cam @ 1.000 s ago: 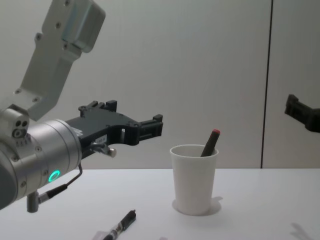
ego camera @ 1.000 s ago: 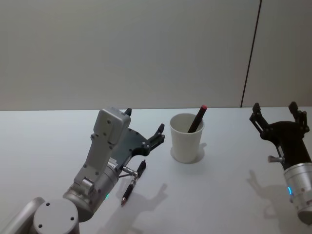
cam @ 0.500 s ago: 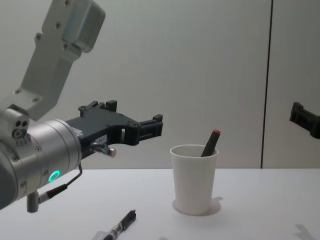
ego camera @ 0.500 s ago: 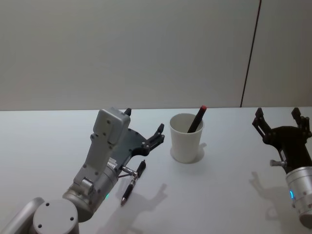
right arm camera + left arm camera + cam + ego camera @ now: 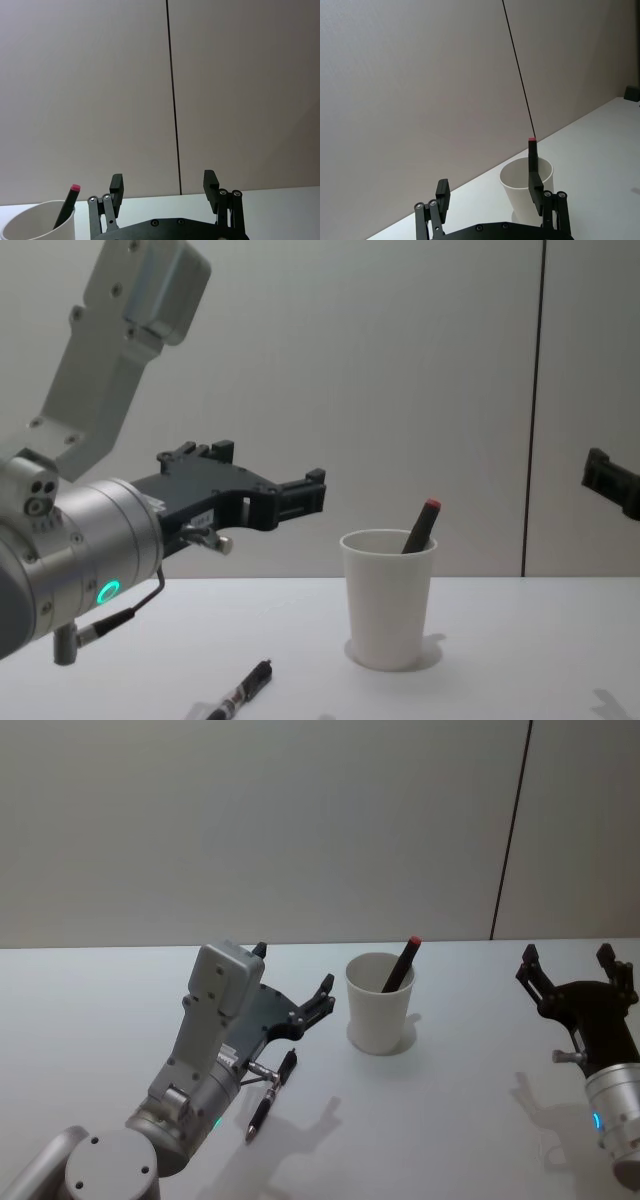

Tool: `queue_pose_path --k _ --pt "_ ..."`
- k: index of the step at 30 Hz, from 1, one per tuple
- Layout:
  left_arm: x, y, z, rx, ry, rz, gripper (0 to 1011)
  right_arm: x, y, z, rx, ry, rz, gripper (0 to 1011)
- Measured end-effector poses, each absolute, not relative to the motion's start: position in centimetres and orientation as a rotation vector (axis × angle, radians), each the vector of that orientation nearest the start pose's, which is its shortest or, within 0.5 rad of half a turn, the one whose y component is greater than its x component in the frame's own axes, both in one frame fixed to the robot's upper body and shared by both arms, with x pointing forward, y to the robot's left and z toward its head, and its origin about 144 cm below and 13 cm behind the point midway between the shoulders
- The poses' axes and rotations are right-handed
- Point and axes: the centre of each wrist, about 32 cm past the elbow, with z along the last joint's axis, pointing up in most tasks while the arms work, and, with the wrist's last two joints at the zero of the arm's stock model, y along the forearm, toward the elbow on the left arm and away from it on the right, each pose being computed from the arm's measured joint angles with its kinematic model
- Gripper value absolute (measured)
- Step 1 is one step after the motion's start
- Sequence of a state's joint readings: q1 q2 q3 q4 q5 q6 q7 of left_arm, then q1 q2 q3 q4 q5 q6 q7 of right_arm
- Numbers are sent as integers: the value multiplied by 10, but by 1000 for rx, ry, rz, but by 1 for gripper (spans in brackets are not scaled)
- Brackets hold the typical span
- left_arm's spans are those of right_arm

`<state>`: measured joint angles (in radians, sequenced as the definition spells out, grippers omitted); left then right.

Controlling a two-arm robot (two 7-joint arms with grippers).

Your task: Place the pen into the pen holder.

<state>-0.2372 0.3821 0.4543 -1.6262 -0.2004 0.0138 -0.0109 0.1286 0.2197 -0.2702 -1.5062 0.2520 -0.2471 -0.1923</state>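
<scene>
Right gripper [image 5: 566,960], open and empty, has backed off the cup [image 5: 378,1010]; pen [image 5: 402,963] inside. Left gripper [image 5: 294,967] open above second pen [image 5: 270,1095].

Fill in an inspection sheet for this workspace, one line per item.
Surface: plain white table.
Job's things: pen holder upright, a red-tipped pen leaning inside; a black pen lies flat on the table to its left.
Clutter: nothing seen.
End effectors: left end effector open, raised above the black pen; right end effector open, raised to the holder's right, apart from it.
Cables: thin wire at the left wrist.
Surroundings: plain wall with a dark vertical seam.
</scene>
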Motion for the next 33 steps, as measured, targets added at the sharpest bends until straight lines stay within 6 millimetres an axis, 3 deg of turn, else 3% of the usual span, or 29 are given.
queue_pose_path --k 33 --pt "504 209 1213 125 -225 1114 1000 485 -212 1156 232 -139 -1510 1001"
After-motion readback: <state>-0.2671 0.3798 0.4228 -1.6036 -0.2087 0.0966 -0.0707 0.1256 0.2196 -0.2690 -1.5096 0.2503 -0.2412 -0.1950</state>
